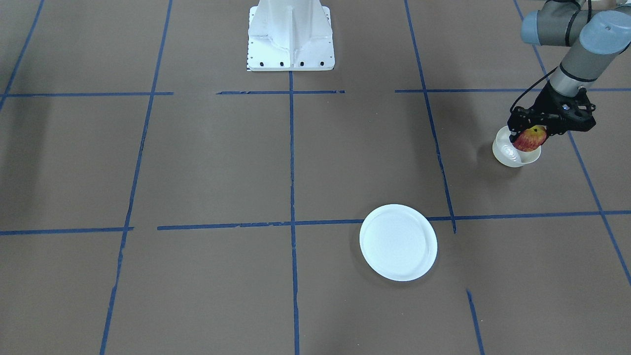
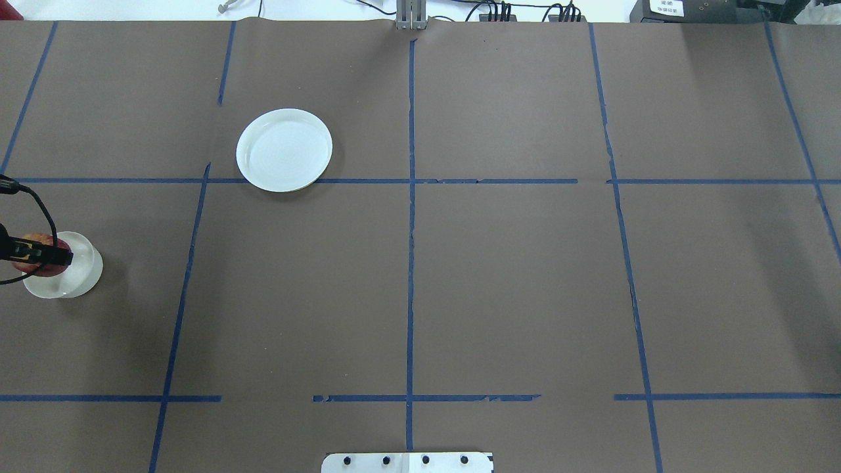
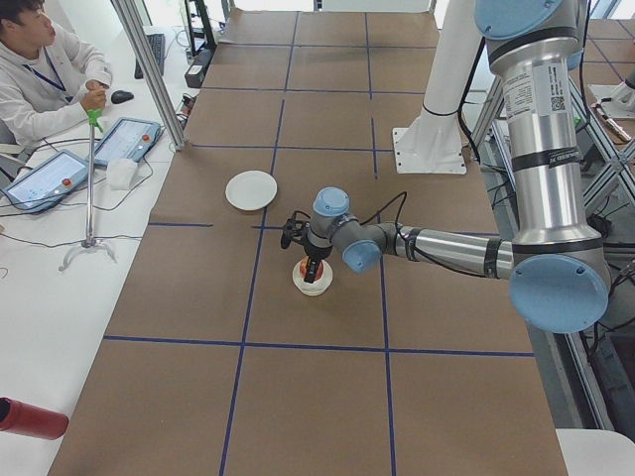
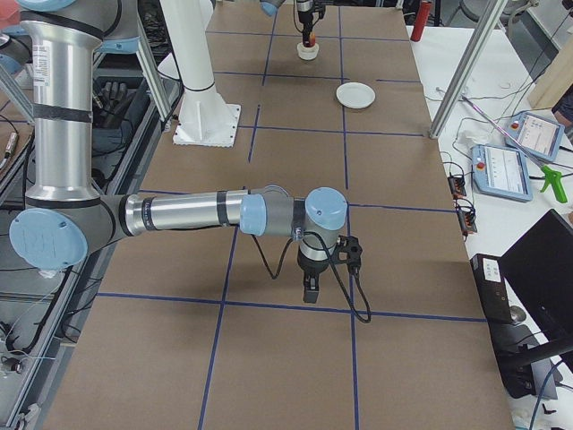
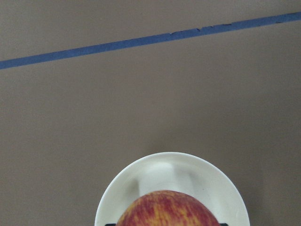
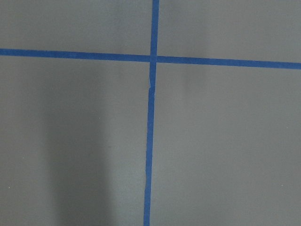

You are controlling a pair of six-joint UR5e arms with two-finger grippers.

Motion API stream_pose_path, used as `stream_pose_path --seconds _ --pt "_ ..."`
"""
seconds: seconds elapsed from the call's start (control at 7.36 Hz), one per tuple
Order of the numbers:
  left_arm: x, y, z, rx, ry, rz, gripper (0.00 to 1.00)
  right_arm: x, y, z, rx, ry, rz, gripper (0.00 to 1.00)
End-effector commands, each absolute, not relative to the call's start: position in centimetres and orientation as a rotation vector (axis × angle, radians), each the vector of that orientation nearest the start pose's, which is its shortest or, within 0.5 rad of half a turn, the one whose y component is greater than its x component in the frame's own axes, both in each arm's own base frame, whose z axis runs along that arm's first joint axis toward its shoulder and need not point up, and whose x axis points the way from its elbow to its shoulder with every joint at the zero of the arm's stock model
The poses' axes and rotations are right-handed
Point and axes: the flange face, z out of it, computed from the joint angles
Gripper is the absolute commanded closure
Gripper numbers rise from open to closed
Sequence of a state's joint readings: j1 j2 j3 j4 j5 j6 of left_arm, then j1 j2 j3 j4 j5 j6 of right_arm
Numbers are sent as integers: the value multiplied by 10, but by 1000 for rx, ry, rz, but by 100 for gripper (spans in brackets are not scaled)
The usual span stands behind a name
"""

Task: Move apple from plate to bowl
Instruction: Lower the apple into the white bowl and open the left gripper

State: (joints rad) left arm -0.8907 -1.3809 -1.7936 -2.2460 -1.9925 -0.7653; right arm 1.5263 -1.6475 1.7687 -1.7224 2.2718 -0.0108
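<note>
My left gripper [image 1: 531, 134] is shut on the small red-and-yellow apple [image 1: 531, 139] and holds it just over the small deep cream-white bowl [image 1: 511, 157], at the table's far left edge in the overhead view. The apple [image 5: 164, 210] fills the bottom of the left wrist view, with the bowl [image 5: 141, 175] right under it. The flat white plate [image 1: 398, 242] lies empty, well away from the bowl; it also shows in the overhead view [image 2: 284, 150]. My right gripper [image 4: 310, 292] shows only in the exterior right view, low over bare table; I cannot tell whether it is open.
Blue tape lines [image 2: 410, 263] divide the brown table cover. The white robot base [image 1: 291, 37] stands at the table's middle edge. An operator [image 3: 40, 69] sits by tablets [image 3: 60, 174] beside the table. A red bottle [image 3: 30, 418] lies off the table's near corner.
</note>
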Motion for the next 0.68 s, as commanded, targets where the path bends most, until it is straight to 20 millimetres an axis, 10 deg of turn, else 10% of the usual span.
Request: stream_pose_path --seconds 0.0,0.14,0.41,0.54 --pt "216 -414 574 255 763 69 100 49 -457 618 -41 -700 -44 0" --pt "216 -413 583 241 756 69 81 49 -457 617 -39 -700 -44 0" --pt "217 -413 588 234 754 71 6 49 -457 617 -40 -700 -43 0" --pt "216 -413 588 234 754 68 0 49 -457 618 -41 -700 -42 0"
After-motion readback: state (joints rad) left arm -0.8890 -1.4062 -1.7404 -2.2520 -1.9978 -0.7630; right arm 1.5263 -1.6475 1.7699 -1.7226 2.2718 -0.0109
